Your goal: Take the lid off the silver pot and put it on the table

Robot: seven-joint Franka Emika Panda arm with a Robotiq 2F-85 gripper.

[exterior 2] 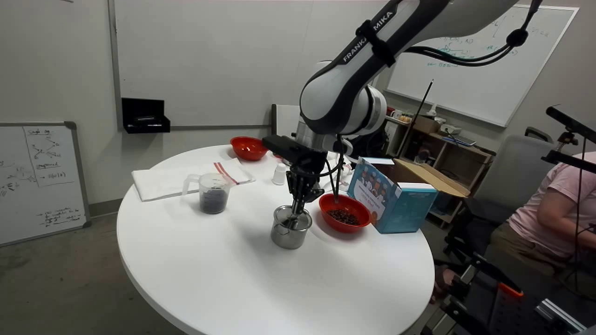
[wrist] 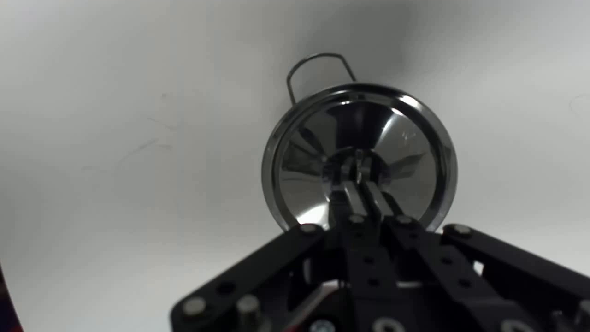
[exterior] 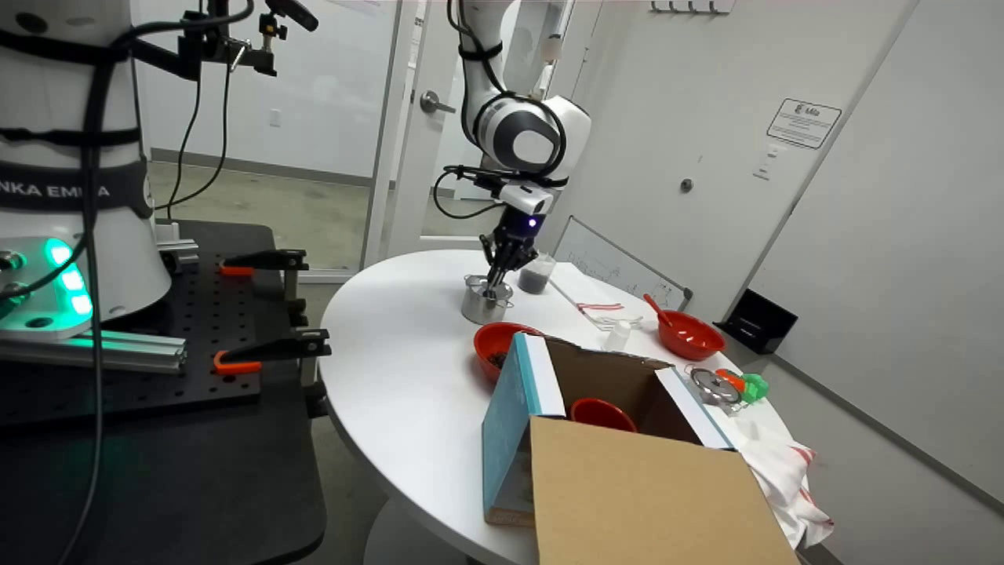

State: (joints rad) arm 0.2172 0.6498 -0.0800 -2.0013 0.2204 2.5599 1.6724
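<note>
In the centre of the wrist view, the lid lies on the mouth of the silver pot, which stands on the white table, below the centre of an exterior view. The gripper has its two fingers almost together, pinching the small handle of the lid; the metal there is dark and full of reflections, so how firm this hold is, I cannot say. From here, I judge, the handle could slip out, because the pinch is narrow and the metal looks smooth. If the lid sits tight, the pot may rise together with it, and a sideways pull may tip the pot towards the red bowl of dark beans, near it at the right. I count one pot, one lid on it, two red bowls on the table (the second bowl is at the right of an exterior view), one box with one red thing inside, one clear cup, one white bottle, one folded cloth, one crumpled cloth and one round shiny piece.
</note>
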